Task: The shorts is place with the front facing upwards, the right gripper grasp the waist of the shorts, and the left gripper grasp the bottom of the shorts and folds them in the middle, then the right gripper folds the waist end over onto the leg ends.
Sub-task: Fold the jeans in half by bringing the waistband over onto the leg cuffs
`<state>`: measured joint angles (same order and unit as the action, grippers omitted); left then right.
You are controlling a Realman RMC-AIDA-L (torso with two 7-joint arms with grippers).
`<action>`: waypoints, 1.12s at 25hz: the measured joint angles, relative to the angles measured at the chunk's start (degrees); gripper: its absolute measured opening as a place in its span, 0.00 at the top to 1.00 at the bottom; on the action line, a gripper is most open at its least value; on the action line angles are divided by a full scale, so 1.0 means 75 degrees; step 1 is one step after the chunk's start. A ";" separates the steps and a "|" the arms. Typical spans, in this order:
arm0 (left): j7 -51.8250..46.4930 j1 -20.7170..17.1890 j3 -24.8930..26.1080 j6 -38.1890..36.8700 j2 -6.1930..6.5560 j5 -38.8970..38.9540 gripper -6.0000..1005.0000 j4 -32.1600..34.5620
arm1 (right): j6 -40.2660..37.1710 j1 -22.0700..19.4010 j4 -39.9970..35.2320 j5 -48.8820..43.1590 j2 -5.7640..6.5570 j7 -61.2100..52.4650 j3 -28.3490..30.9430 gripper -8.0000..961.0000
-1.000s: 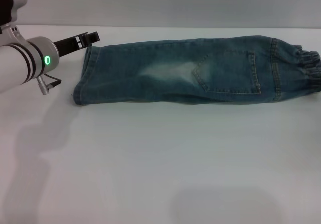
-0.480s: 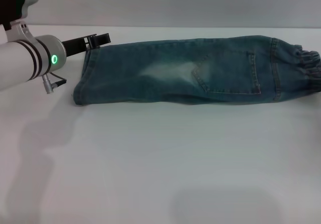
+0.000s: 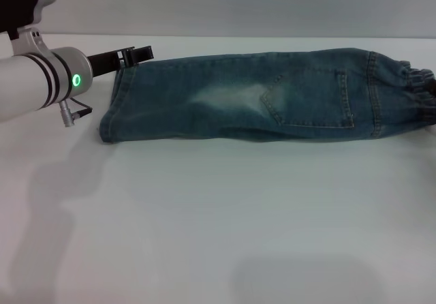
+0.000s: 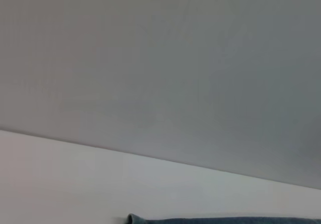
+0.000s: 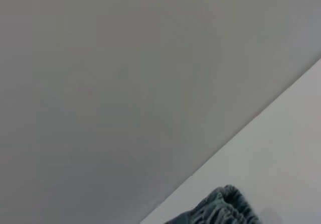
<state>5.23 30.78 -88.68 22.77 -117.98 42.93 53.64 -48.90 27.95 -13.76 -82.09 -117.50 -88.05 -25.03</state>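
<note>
The left gripper [image 3: 136, 54] sits at the far corner of the leg ends [image 3: 114, 106] of the shorts [image 3: 266, 98], its black fingers [image 3: 126, 56] reaching level over the white table [image 3: 204, 222] and meeting the top edge of the hem. Whether the fingers have closed on the denim or only lie against it cannot be told from the head view, and the left wrist view shows no fingers at all. Behind the claw, the silver-white forearm with its black bands and green ring light [image 3: 76, 80] runs back and slightly nearer toward the robot's left, lying low and nearly horizontal above the table.

From the gripper, the shorts stretch away toward the robot's right, lying flat and already folded lengthwise into one long narrow band. The straight-stitched hem is just beside and below the claw, a pale faded patch [image 3: 228, 98] lies a little farther along, then a stitched pocket [image 3: 310, 99], and the gathered elastic waistband [image 3: 419, 93] is at the end farthest from the gripper.

In the left wrist view only a thin strip of the denim [image 4: 220, 220] shows along the table edge, with the grey wall [image 4: 160, 58] behind. The right wrist view shows the puckered waistband [image 5: 223, 209] close by; the right gripper itself is not seen in any view.
</note>
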 joint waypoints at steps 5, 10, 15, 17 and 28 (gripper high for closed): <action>0.0012 0.0039 0.0000 0.0004 -0.0014 0.0000 0.17 -0.0002 | 0.0193 0.0091 0.0043 0.0000 0.0000 -0.0054 -0.0241 0.37; 0.0012 0.0069 0.0000 0.0023 -0.0019 -0.0002 0.17 -0.0007 | 0.0271 0.0115 0.0065 0.0000 0.0009 -0.0079 -0.0295 0.37; 0.0012 0.0081 0.0000 0.0055 -0.0030 -0.0005 0.17 -0.0013 | 0.0597 0.0227 0.0089 0.0000 0.0110 -0.0489 -0.0838 0.37; 0.0012 0.0087 -0.0002 0.0064 -0.0030 -0.0006 0.17 -0.0013 | 0.0701 0.0277 0.0120 0.0000 0.0163 -0.0709 -0.1124 0.37; 0.0008 0.0126 -0.0080 0.0092 -0.0024 -0.0006 0.17 0.0008 | 0.0504 0.0234 0.0025 0.0000 0.0267 -0.1640 -0.1875 0.42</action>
<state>5.29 31.73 -89.28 23.45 -118.16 42.89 53.69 -45.13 29.70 -13.58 -82.10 -115.50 -100.35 -39.10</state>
